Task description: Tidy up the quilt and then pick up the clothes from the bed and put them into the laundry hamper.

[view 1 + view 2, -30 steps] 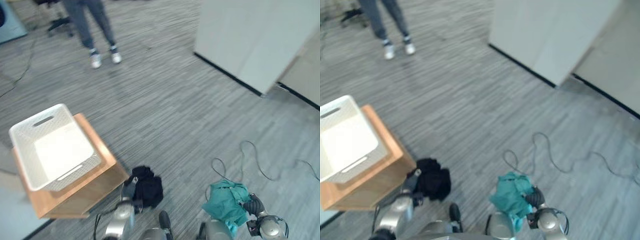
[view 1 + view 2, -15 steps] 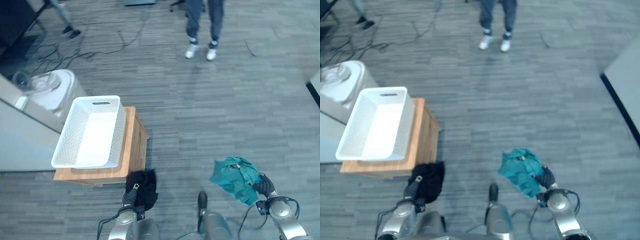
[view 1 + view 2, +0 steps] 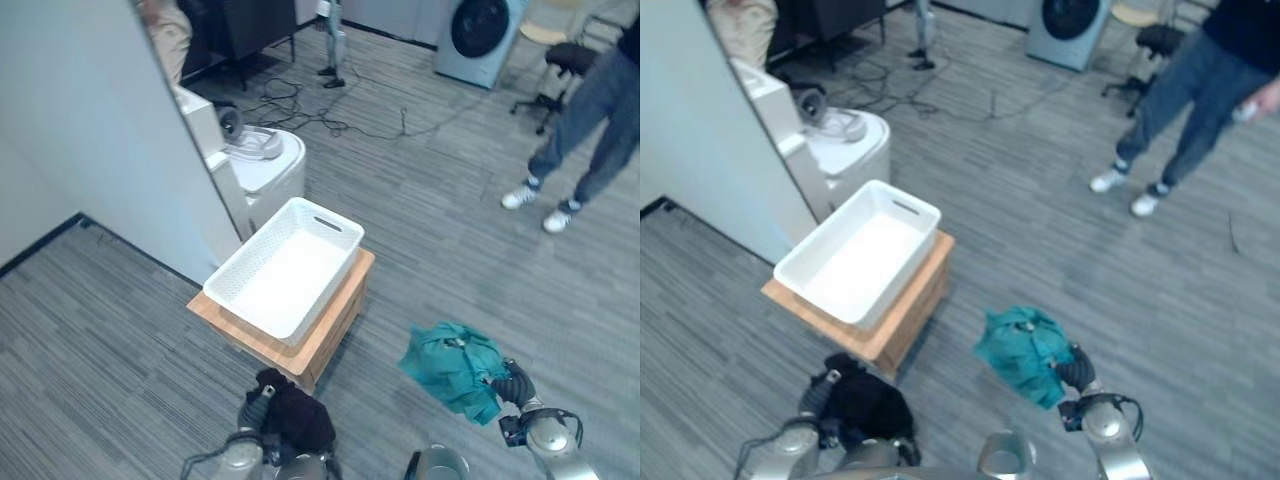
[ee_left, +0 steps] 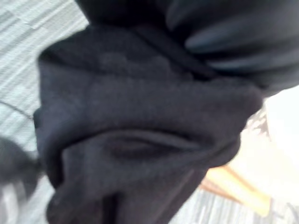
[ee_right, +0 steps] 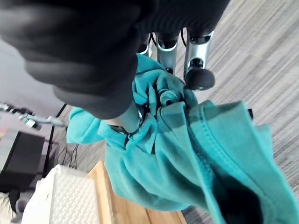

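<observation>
the right hand (image 3: 512,385) shows at about 5 o'clock in the left eye view, its fingers (image 5: 198,56) curled into a bunched teal garment (image 3: 452,365) that it holds up above the grey carpet floor (image 3: 120,350). in the right wrist view the teal cloth is gathered between the thumb and the fingers, with folds hanging past them.

the left hand (image 3: 256,405) shows at about 6 o'clock, low in the left eye view, with a black garment (image 3: 295,418) bunched against it. in the left wrist view the black cloth (image 4: 140,135) covers the fingers, so i cannot tell whether that hand is closed round it or not.

the white laundry hamper (image 3: 236,278), an open basket with perforated walls and slot handles, sits on a low wooden stand (image 3: 330,335) near the middle of the left eye view, at about 12 o'clock from the left hand and 10 o'clock from the right hand. nothing lies in the hamper. both garments are apart from it, the black one just beside the near corner of the stand, the teal one well to its 4 o'clock side.

a white partition wall (image 3: 90,130) stands at 10 o'clock. a white round-topped machine (image 3: 262,165) sits just behind the hamper at 12 o'clock. a person's legs in blue jeans and white shoes (image 3: 580,130) stand at 2 o'clock, and a front-loading washer (image 3: 478,30) is at 1 o'clock.
</observation>
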